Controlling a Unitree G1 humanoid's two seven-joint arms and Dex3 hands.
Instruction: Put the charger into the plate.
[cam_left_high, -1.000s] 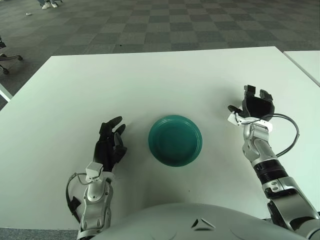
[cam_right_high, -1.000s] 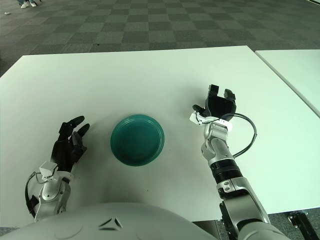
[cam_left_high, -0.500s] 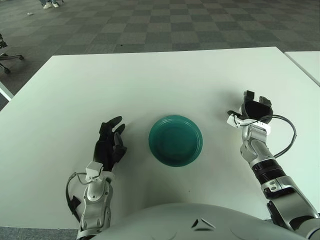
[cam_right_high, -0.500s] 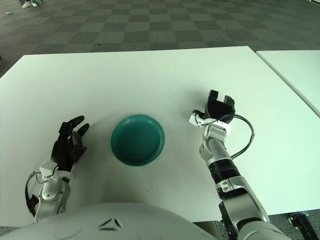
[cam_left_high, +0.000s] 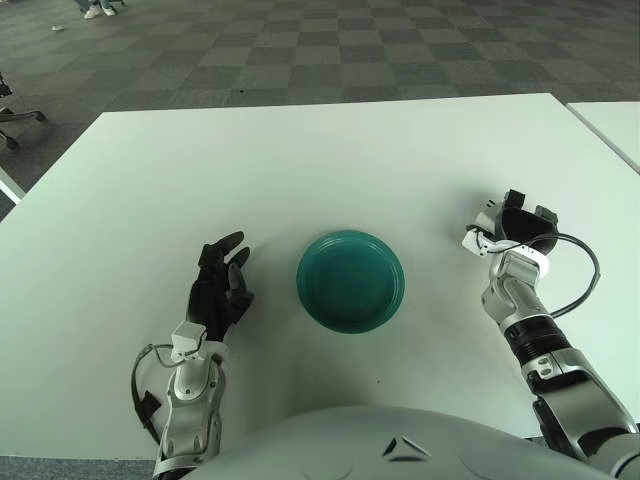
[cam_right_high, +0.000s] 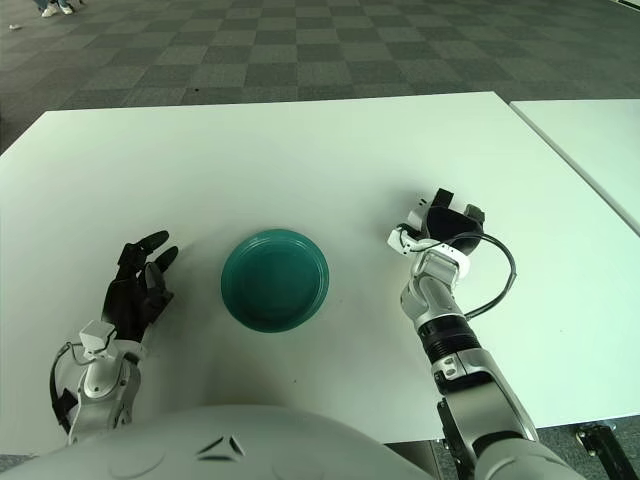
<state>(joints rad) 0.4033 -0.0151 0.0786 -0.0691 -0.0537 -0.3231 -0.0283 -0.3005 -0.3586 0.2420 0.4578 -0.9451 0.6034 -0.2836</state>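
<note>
A round dark-green plate (cam_left_high: 306, 290) lies on the white table, between my two hands. My right hand (cam_left_high: 512, 226) rests on the table about a hand's width right of the plate, its fingers spread open. A small white piece, apparently the charger (cam_left_high: 486, 214), shows at the fingertips; most of it is hidden under the hand. My left hand (cam_left_high: 221, 286) is held above the table left of the plate, fingers spread and empty.
The white table (cam_left_high: 300, 160) runs far back and to both sides. A black cable loop (cam_left_high: 583, 285) hangs off my right wrist. A second white table (cam_left_high: 615, 120) stands at the far right. Grey carpet lies beyond.
My right hand has come down a little, its fingers still open, and the hand has shifted slightly right. The left hand and the plate have not moved.
</note>
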